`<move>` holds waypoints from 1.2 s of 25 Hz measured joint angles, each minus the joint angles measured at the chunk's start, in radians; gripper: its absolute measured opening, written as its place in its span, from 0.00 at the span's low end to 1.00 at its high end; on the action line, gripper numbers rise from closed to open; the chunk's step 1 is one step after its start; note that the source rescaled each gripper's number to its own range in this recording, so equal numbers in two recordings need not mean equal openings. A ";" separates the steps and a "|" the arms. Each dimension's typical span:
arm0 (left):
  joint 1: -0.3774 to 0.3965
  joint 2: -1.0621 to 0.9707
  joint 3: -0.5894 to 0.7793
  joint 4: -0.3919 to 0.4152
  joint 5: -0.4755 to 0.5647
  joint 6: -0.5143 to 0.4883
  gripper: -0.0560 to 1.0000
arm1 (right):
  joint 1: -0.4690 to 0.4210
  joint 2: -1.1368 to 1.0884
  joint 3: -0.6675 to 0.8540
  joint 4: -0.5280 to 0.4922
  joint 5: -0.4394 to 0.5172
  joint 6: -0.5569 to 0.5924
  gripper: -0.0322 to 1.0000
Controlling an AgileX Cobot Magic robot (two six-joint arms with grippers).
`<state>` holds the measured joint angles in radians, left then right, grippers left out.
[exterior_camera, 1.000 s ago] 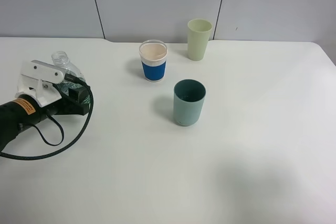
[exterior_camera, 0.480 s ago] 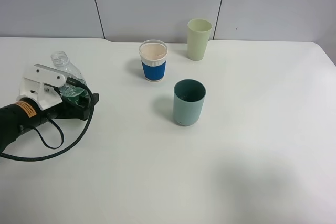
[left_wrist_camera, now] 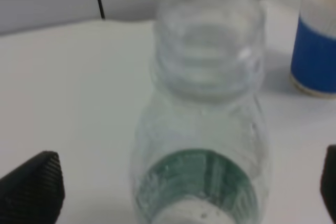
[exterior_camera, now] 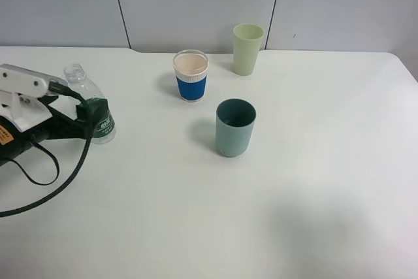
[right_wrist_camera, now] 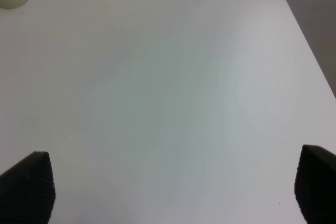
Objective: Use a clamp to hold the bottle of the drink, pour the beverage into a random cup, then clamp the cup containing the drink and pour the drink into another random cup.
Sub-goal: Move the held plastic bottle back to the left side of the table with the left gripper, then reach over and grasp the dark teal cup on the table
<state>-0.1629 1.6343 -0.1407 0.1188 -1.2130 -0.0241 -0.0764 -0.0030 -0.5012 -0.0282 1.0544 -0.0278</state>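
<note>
- The left gripper (left_wrist_camera: 181, 184) has its jaws open on either side of the bottle (left_wrist_camera: 205, 124), at the table's (exterior_camera: 313, 213) 9 o'clock.
- The right gripper (right_wrist_camera: 170, 184) has its jaws open and empty.
- Risk: a jaw may nudge the capless bottle and tip it over.

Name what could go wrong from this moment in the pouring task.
1. The open left pincer straddles the capless bottle. Drawing back at an angle could knock it over.
2. The teal cup has smooth, straight sides, so it might slip once clamped and tilted.
3. The blue-sleeved cup stands close behind the teal one. A pincer reaching in could nudge it, or a poorly aimed pour could miss its rim.
</note>
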 joint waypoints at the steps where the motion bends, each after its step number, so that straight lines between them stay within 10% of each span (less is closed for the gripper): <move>1: 0.000 -0.042 0.012 -0.008 0.010 -0.006 0.98 | 0.000 0.000 0.000 0.000 0.000 0.000 0.71; 16: 0.000 -0.710 0.000 -0.198 0.435 -0.019 0.99 | 0.000 0.000 0.000 0.000 0.000 0.000 0.71; 30: 0.000 -1.114 -0.369 -0.192 1.313 0.091 1.00 | 0.000 0.000 0.000 0.000 0.000 0.000 0.71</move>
<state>-0.1629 0.5199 -0.5092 -0.0731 0.0998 0.0674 -0.0764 -0.0030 -0.5012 -0.0282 1.0544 -0.0278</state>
